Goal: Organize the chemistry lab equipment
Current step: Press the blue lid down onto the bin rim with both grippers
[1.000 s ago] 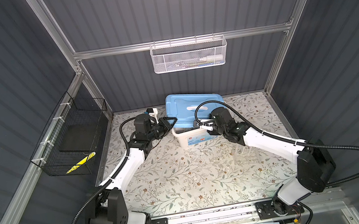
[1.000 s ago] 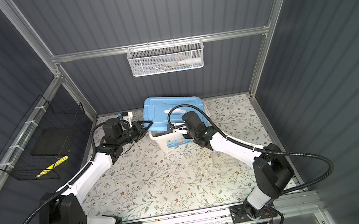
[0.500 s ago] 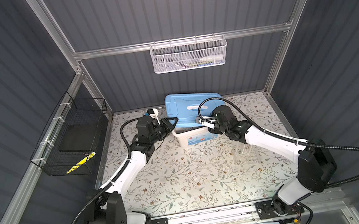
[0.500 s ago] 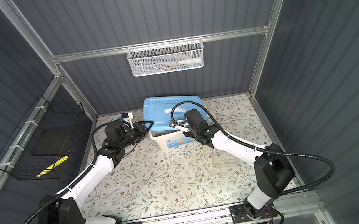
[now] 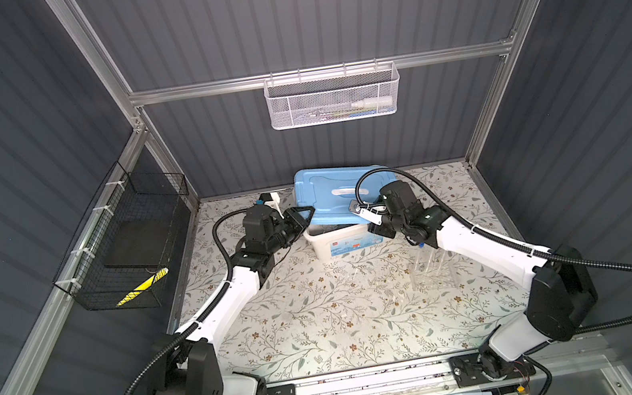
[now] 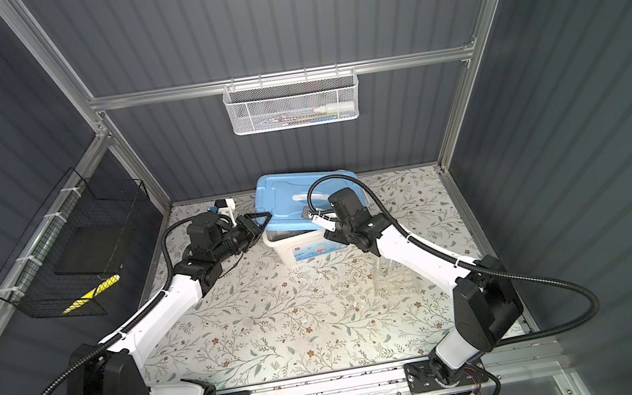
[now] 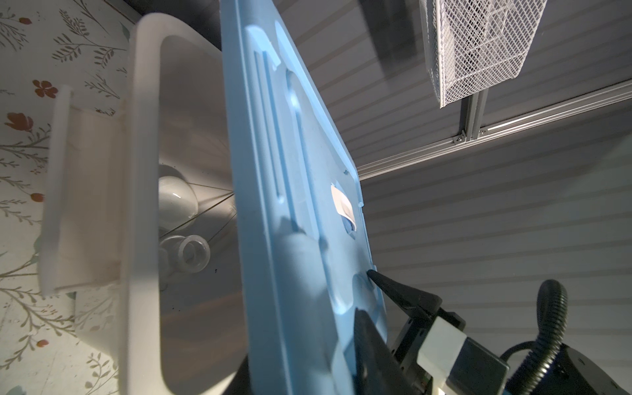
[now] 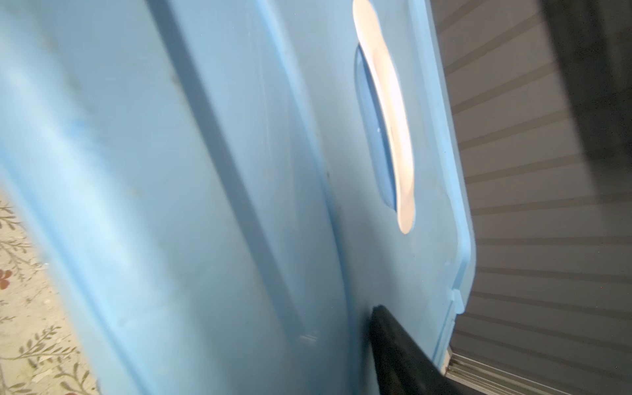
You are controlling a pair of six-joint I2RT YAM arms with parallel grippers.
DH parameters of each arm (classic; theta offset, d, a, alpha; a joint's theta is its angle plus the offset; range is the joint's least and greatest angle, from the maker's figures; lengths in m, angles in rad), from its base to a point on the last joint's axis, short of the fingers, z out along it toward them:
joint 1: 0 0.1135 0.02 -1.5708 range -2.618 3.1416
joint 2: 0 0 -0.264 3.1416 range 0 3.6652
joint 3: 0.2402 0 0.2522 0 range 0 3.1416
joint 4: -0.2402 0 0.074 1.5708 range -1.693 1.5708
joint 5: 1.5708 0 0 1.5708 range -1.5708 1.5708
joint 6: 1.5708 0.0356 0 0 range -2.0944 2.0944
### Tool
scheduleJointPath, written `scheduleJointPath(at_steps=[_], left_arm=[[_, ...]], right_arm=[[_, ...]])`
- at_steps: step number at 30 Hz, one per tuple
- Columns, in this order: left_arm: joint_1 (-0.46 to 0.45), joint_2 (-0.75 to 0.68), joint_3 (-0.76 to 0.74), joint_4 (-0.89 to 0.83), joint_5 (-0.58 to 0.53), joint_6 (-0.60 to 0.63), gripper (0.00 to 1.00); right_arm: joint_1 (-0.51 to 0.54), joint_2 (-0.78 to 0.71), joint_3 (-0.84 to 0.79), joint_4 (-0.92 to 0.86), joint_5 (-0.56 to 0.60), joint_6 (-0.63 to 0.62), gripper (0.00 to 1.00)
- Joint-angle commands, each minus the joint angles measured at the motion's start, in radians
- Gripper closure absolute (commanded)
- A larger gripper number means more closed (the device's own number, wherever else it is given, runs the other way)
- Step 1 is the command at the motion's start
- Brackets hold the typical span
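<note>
Lid stands tilted off the tub, its edge pinched in the left tool; the right tool lies against it, spread unclear; bowl and beaker lie inside; rack stands on the tabletop; seemingly the opening step; next the lid needs carrying clear, steadily.

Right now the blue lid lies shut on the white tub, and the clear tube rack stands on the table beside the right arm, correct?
No. The blue lid is tilted up off the white tub, not shut; the left wrist view shows the gap. The clear tube rack does stand on the table beside the right arm.
</note>
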Motion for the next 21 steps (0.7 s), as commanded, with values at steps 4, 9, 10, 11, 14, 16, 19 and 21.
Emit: scheduleJointPath(at_steps=[4,9,10,11,14,16,19,21], left_arm=[[-0.002,-0.009,-0.029,-0.069,-0.067,0.061,0.65],[-0.003,-0.009,-0.027,-0.070,-0.072,0.058,0.66],[-0.003,-0.012,-0.030,-0.073,-0.075,0.058,0.66],[-0.003,-0.017,-0.033,-0.076,-0.080,0.058,0.66],[-0.004,-0.034,-0.053,-0.080,-0.094,0.055,0.66],[-0.006,-0.043,-0.063,-0.082,-0.100,0.054,0.66],[-0.009,-0.055,-0.083,-0.081,-0.112,0.050,0.66],[-0.010,-0.062,-0.101,-0.073,-0.119,0.043,0.66]], right_arm=[[-0.043,-0.015,0.038,-0.139,-0.117,0.152,0.35],[-0.074,0.006,0.078,-0.175,-0.148,0.182,0.34],[-0.078,0.009,0.081,-0.178,-0.156,0.185,0.34],[-0.084,0.014,0.085,-0.179,-0.158,0.192,0.33],[-0.097,0.040,0.111,-0.198,-0.162,0.202,0.31],[-0.104,0.062,0.133,-0.214,-0.169,0.207,0.31],[-0.104,0.081,0.158,-0.229,-0.199,0.212,0.30],[-0.105,0.089,0.168,-0.245,-0.224,0.213,0.29]])
